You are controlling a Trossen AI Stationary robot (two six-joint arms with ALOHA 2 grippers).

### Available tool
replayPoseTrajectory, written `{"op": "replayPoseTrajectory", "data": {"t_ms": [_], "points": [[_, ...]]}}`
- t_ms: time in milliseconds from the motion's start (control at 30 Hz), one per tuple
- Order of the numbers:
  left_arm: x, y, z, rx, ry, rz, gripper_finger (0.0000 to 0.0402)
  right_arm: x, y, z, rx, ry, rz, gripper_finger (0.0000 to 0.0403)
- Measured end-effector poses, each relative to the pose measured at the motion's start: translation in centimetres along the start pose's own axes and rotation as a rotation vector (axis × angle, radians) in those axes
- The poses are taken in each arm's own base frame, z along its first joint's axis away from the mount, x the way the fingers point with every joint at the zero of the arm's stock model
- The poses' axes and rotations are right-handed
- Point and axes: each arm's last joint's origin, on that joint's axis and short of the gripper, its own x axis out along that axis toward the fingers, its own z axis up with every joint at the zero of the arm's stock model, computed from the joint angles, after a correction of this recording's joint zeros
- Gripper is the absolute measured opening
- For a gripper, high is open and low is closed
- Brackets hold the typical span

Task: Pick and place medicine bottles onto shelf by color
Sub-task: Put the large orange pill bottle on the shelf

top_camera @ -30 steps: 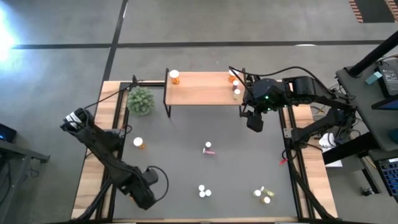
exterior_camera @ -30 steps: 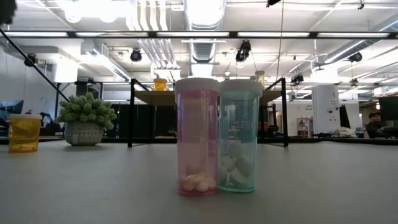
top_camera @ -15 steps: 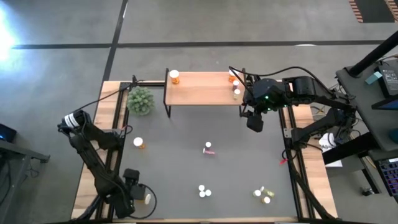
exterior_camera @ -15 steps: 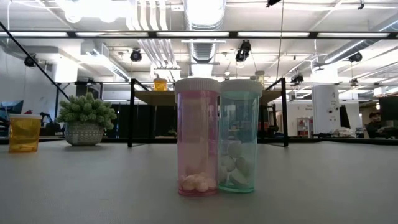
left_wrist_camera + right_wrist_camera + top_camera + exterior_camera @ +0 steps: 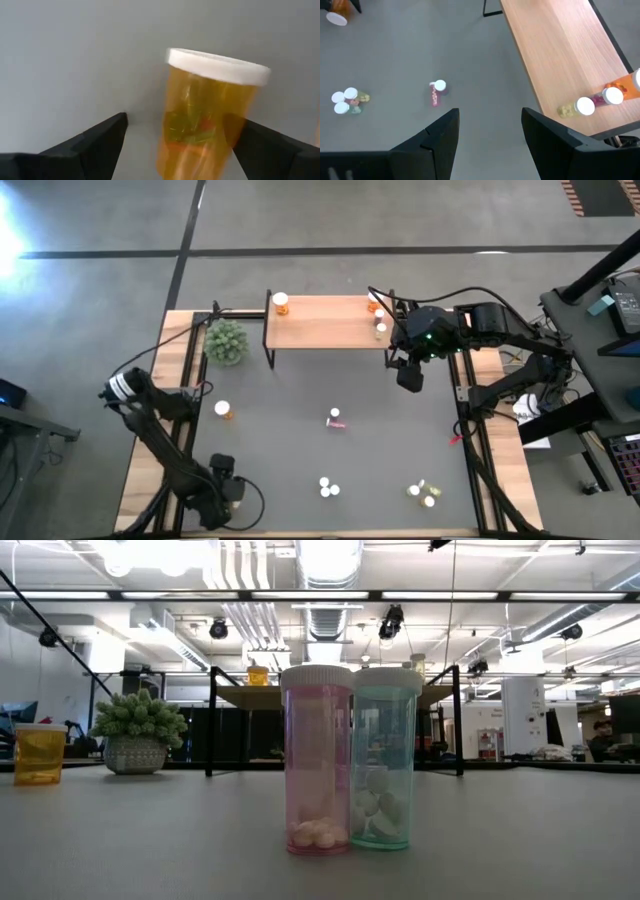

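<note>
With its fingers spread wide around the orange bottle (image 5: 207, 112) at the mat's near-left corner, the left gripper (image 5: 182, 145) should centre before squeezing. The right gripper (image 5: 490, 135) waits empty and open beside the shelf (image 5: 325, 320).

From up top I get even, soft light with a hard white glare patch (image 5: 12, 225) burning out the floor at the upper left. Looking level across the bench, bright ceiling lights (image 5: 330, 558) bloom overhead, and the pink bottle (image 5: 317, 760) up close glows translucent and sharp. My left wrist feed is smeared: the orange bottle (image 5: 207, 115) shows motion blur. The right wrist feed is crisp, with faint shadows.
</note>
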Motion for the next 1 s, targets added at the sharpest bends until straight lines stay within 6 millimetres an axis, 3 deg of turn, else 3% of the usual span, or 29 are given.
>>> {"op": "replayPoseTrajectory", "data": {"t_ms": [267,667,1000], "points": [[1.4,0.0,0.9,-0.063,0.125,-0.014,0.0314,0.0,0.0,0.0,0.000,0.000,0.000,0.0206],[1.1,0.1,1.3,-0.092,0.129,-0.046,0.0191,0.0,0.0,0.0,0.000,-0.001,0.000,0.0206],[1.0,1.0,2.3,-0.261,0.122,-0.047,0.0181,0.0,0.0,0.0,0.000,-0.001,0.000,0.0206]]}}
